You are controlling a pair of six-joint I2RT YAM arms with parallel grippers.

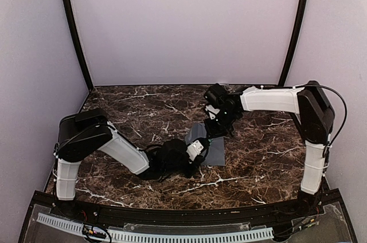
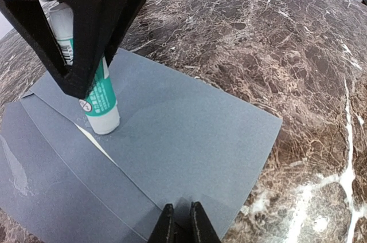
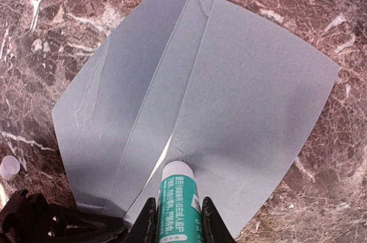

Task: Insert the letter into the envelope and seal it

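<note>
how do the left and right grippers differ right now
The right gripper is shut on a glue stick, whose tip touches the envelope; the left gripper holds no tool. The left gripper's fingers are together, low at the envelope's edge, while the right gripper sits higher, over the paper. Both are black and work on the same grey envelope.

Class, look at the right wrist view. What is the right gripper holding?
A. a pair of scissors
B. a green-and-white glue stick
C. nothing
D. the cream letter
B: the right gripper is shut on the glue stick, whose tip is down on the grey envelope.
</note>
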